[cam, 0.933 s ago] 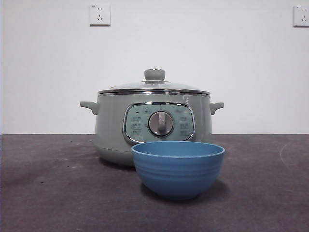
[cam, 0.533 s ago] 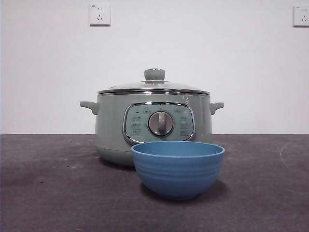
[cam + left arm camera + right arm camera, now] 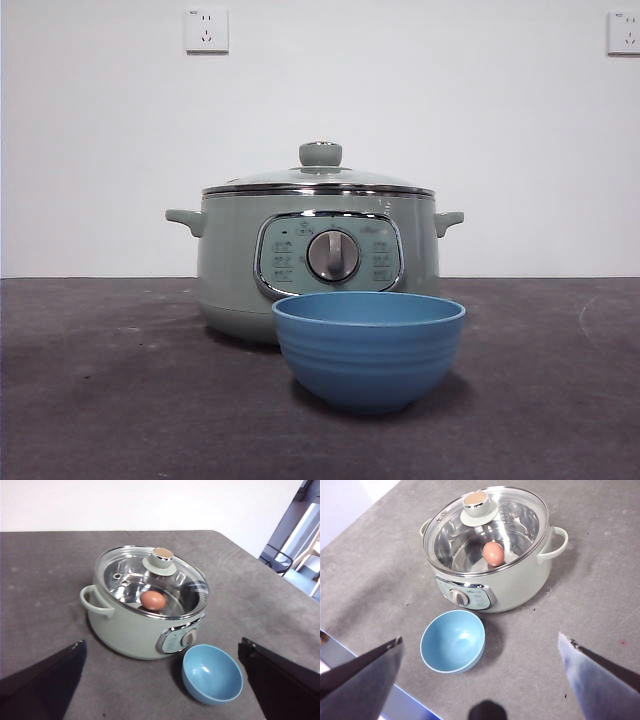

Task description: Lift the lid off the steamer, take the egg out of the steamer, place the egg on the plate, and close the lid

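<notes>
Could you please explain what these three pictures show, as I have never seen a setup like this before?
This is a robot with two arms at a grey table. One picture looks level across the table from a low camera; the other two come from cameras on the arms' wrists, looking down. The dark shapes at the bottom corners of those are the jaws of the left gripper and the right gripper, both open and holding nothing. On the table stands a green steamer with its glass lid on. Through the glass you see a brown egg inside. In front of the steamer sits a blue bowl, with nothing in it.
</notes>
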